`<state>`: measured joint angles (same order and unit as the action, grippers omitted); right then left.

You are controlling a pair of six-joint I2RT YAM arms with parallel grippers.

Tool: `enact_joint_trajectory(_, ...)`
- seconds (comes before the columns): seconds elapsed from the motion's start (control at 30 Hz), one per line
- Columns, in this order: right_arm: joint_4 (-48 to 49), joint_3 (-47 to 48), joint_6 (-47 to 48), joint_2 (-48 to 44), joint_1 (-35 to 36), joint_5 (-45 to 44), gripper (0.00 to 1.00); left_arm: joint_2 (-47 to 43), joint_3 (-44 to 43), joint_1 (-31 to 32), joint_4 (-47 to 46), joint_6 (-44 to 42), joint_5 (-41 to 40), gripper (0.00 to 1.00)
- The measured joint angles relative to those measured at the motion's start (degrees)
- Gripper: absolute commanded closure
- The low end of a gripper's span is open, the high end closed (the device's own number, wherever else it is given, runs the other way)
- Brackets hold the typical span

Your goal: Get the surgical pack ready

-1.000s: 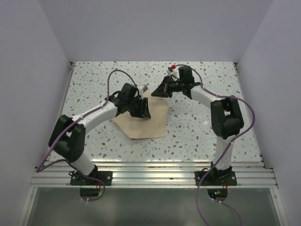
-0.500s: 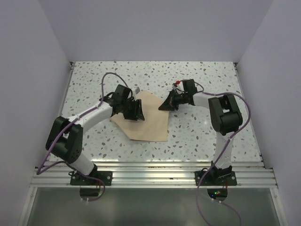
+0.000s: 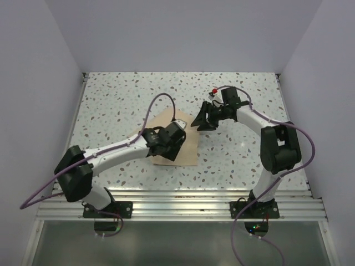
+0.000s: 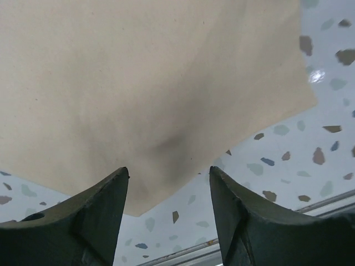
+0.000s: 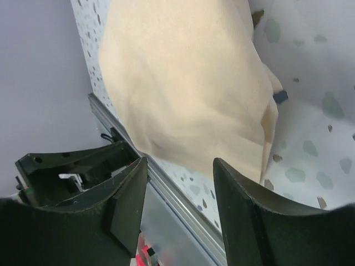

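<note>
Top external: 1 sheet (image 3: 190,148), 1 left gripper (image 3: 173,151), 1 right gripper (image 3: 199,122)

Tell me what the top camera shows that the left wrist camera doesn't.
Only the top view: the whole left arm and right arm, with the right gripper beside the fabric sheet's far right corner. Only the left wrist view: a shallow dent in the cloth just ahead of the open fingers, with nothing between them. Both: the tan sheet lying on the speckled table, with the left gripper above it.
</note>
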<state>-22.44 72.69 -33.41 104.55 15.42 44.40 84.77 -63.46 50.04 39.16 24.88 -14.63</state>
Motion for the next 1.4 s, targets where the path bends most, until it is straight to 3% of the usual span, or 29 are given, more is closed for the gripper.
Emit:
enact_joint_trajectory(0.17, -1.03, -6.14, 1.22, -4.26, -0.24, -1.36, 0.44, 8.92, -0.81, 7.28, 3.58, 0.81, -11.39, 0.35)
enact_joint_trajectory(0.53, -2.21, -14.56, 1.53, -12.13, -0.70, -2.95, 0.44, 16.50, -2.86, 8.61, 4.20, -1.84, -23.02, 0.41)
enact_joint_trajectory(0.7, -2.23, -14.88, 1.53, -13.03, -0.76, -2.97, 0.44, 20.00, -4.33, 8.59, 3.76, -3.28, -24.44, 0.54)
enact_joint_trajectory(0.93, -1.57, -16.02, 1.22, -13.18, -0.76, -2.93, 0.44, 20.35, -5.25, 7.93, 4.07, -4.07, -24.57, 0.86)
enact_joint_trajectory(1.13, -0.59, -17.77, 0.35, -13.18, -0.74, -2.91, 0.44, 20.35, -6.49, 5.97, 4.98, -4.55, -23.08, 1.00)
enact_joint_trajectory(1.4, 6.82, -19.65, -5.38, -12.66, 1.40, -1.90, 0.53, 20.35, -8.17, 4.00, 6.40, -5.22, -19.37, 1.00)
